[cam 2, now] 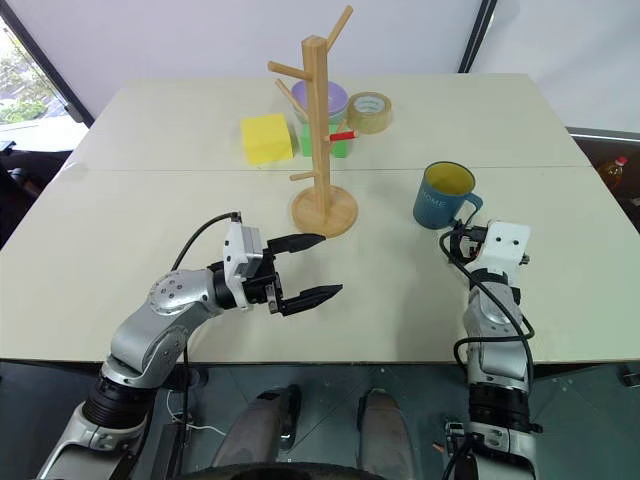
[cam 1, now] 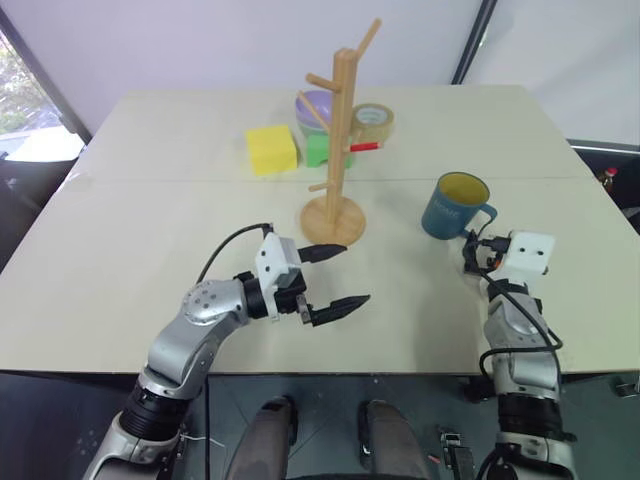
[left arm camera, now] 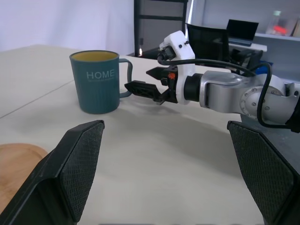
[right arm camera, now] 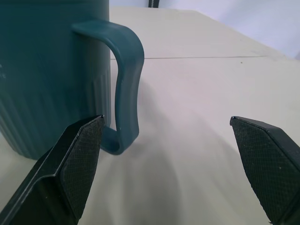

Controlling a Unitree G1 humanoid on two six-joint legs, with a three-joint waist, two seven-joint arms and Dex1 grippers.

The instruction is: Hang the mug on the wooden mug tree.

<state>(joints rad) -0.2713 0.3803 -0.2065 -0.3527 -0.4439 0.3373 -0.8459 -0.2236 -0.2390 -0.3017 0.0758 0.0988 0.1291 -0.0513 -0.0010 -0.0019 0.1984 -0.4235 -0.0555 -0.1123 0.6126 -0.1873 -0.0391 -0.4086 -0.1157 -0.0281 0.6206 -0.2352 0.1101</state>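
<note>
From the head camera, the mug [cam 1: 455,206] stood upright on the counter [cam 1: 120,250] at three o'clock of the wooden mug tree [cam 1: 338,150], the left pincer [cam 1: 335,280] spread wide near the tree's base. The left wrist view showed the right pincer [left arm camera: 140,84] spread, just beside the mug's handle. The right wrist view had that handle between its parted fingers [right arm camera: 75,159].

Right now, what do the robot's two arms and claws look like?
Both arms are silver-grey metal with black joint sections and loose black cables looping at the wrists. Each wrist carries a white boxy camera housing. The left claw and the right claw each have two black pointed fingers with finely textured inner pads. A small orange-red mark sits on the right wrist.
</note>
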